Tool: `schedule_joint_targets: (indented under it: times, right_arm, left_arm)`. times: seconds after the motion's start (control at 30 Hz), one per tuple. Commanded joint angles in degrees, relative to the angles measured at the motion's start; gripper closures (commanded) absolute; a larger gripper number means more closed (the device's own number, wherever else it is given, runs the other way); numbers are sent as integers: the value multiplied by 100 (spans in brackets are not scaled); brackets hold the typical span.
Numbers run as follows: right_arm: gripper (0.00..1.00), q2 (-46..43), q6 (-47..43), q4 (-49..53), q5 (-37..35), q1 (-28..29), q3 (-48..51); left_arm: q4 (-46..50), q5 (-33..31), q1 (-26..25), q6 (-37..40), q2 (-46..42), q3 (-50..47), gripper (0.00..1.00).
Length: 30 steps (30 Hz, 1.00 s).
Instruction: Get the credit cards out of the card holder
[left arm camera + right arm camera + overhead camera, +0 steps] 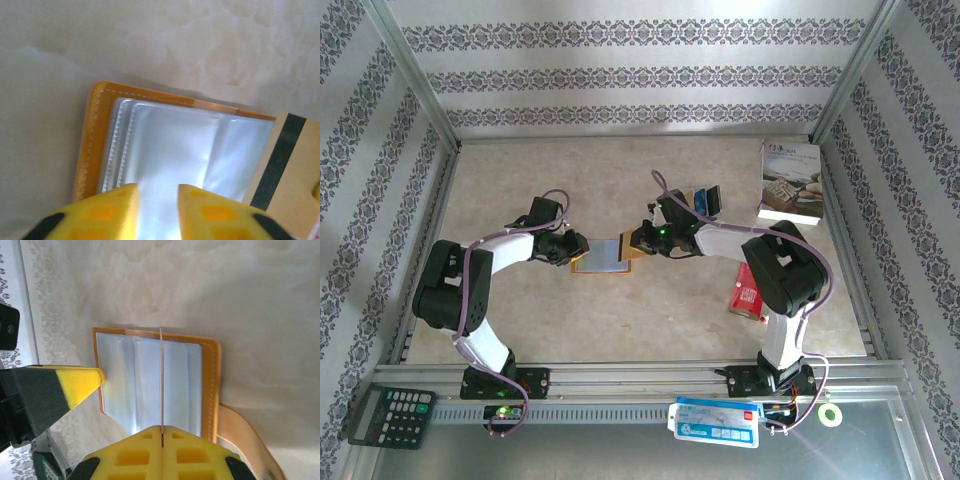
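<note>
A thin card [161, 380] is being pinched tight by the right end effector [162, 429] and is best being pulled slowly, straight from the open card holder [603, 254] lying in the middle of the tabletop [620, 330], with the left end effector [158, 192] being held above it, fingers [112, 205] apart.

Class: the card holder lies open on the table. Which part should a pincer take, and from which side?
Probably its stitched orange border, reached from above on the left pincer's side. The card holder lies flat and open, and that rim is clear of the glossy sleeves and of the right pincer, shut on a card.
</note>
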State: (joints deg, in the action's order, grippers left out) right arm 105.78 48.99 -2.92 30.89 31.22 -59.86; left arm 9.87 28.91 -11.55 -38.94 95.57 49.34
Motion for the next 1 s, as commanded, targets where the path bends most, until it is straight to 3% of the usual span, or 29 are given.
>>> schedule_joint_targets:
  times: [0.0, 0.1, 0.33, 0.5, 0.6, 0.67, 0.97]
  right_arm:
    - [100, -683, -652, 465, -151, -120, 73]
    - [100, -1205, -1201, 1143, -715, -413, 96]
    - [100, -1965, -2081, 2234, -1324, -1524, -255]
    - [100, -1819, -2602, 2978, -1802, -1929, -965]
    - [100, -1447, -2835, 3201, -1860, -2029, -1386]
    - [100, -1129, -2960, 3258, -1761, -2078, -1671]
    - [100, 170, -3337, 3927, -1317, -2095, -2990]
  left_arm:
    - [-237, 316, 72, -162, -487, 33, 65]
    - [-54, 237, 334, -128, -888, -27, 51]
    - [654, -209, 1053, 302, -1902, -408, 31]
    - [1187, -861, 1217, 729, -2643, -513, 13]
    - [1250, -915, 1231, 905, -2948, -566, 4]
    - [1259, -891, 1234, 960, -3048, -585, 0]
    - [1215, -653, 1234, 1002, -2945, -608, 0]
